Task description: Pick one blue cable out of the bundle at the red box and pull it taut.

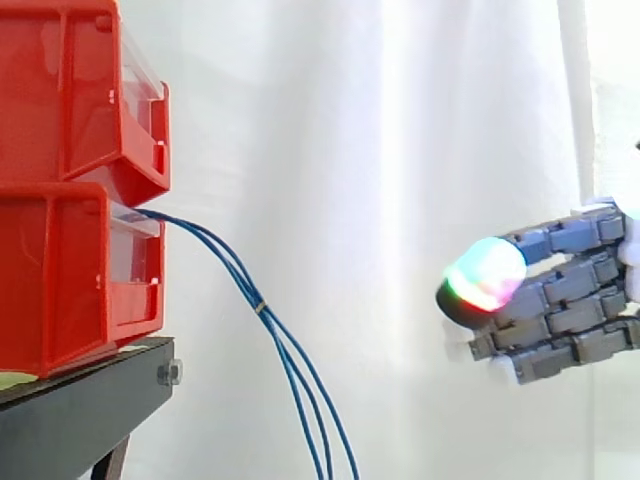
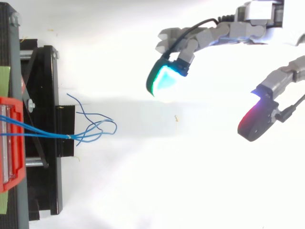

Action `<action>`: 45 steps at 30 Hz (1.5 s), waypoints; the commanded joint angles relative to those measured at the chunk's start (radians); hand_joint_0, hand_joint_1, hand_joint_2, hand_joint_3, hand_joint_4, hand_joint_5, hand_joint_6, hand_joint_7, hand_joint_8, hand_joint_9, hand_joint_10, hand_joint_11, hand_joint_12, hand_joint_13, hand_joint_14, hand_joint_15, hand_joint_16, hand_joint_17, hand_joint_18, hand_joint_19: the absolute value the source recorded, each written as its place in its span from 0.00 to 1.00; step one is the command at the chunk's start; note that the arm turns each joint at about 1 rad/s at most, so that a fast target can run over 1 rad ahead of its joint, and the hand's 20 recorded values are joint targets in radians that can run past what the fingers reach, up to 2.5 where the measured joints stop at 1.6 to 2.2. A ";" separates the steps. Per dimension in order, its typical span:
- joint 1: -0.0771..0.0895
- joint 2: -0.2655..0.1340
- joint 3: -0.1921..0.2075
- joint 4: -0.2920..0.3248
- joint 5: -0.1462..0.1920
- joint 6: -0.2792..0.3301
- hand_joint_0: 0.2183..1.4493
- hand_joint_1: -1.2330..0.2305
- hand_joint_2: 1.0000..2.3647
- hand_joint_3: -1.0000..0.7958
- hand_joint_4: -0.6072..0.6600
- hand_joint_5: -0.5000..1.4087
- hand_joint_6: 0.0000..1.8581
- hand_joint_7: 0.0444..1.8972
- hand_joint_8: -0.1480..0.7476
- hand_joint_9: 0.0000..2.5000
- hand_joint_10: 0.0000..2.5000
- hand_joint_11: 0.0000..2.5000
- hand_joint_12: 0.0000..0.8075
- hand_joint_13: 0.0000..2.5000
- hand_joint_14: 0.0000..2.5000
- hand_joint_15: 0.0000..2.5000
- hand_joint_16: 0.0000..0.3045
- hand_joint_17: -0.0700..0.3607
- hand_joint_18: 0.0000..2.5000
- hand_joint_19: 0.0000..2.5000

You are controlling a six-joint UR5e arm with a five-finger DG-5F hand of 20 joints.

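Note:
A bundle of thin blue cables (image 1: 262, 305) comes out of the lower red box (image 1: 80, 275) and droops down to the right, tied together by a small band partway along. From above, the blue cables (image 2: 90, 130) fan out into loose ends past the red box (image 2: 10, 143). My hand (image 1: 560, 300) floats well to the right of the bundle, apart from it, with its fingers spread and nothing between them. In the top view the hand (image 2: 214, 38) has the fingers at the upper right and the thumb below them, with a wide gap.
Two red boxes are stacked on a black stand (image 1: 90, 395), the upper red box (image 1: 80, 90) above the one with the cables. The black stand (image 2: 45, 129) runs along the left edge from above. A white curtain hangs behind.

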 commanded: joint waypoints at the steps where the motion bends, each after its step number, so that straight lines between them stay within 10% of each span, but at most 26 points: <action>1: 0.012 -0.011 0.000 0.072 0.037 -0.015 0.17 0.30 0.00 0.28 0.63 0.14 0.27 0.35 0.34 0.00 0.00 0.00 0.44 0.00 0.00 0.05 0.22 0.52 0.00 0.02; 14: 0.043 -0.035 0.001 0.079 0.089 -0.047 0.16 0.37 0.00 0.28 0.72 0.16 0.27 0.42 0.37 0.00 0.00 0.00 0.45 0.00 0.00 0.05 0.23 0.53 0.00 0.03; 24: 0.072 -0.146 0.092 0.109 0.097 -0.062 0.13 0.39 0.00 0.28 0.75 0.16 0.27 0.43 0.40 0.00 0.00 0.00 0.48 0.00 0.00 0.05 0.25 0.55 0.00 0.03; 35: 0.073 -0.339 0.320 0.078 0.067 -0.030 0.20 0.41 0.00 0.28 0.74 0.18 0.27 0.46 0.38 0.00 0.00 0.00 0.43 0.00 0.00 0.04 0.22 0.51 0.00 0.03; 37: 0.073 -0.422 0.441 0.021 0.032 -0.009 0.21 0.41 0.00 0.28 0.74 0.18 0.27 0.46 0.38 0.00 0.00 0.00 0.43 0.00 0.00 0.04 0.22 0.50 0.00 0.03; 45: 0.075 -0.450 0.461 0.007 0.037 -0.007 0.21 0.41 0.00 0.28 0.74 0.18 0.27 0.46 0.39 0.00 0.00 0.00 0.43 0.00 0.00 0.04 0.21 0.50 0.00 0.03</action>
